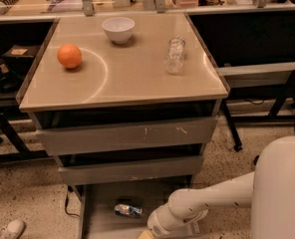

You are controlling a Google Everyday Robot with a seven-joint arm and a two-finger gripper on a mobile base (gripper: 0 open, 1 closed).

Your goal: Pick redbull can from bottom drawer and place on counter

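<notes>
The redbull can (pixel 127 210) lies on its side on the grey floor of the open bottom drawer (pixel 100 220). My white arm reaches in from the lower right. Its wrist ends at the bottom edge of the view, where only the tan top of the gripper (pixel 146 234) shows, just right of and nearer than the can. The gripper is apart from the can. The beige counter (pixel 137 76) tops the cabinet above.
On the counter stand an orange ball (pixel 69 56), a white bowl (pixel 118 29) and a clear glass jar (pixel 175 55). The two upper drawers (pixel 127 136) are shut. A cluttered bench runs along the back. A shoe (pixel 5 230) is at the lower left.
</notes>
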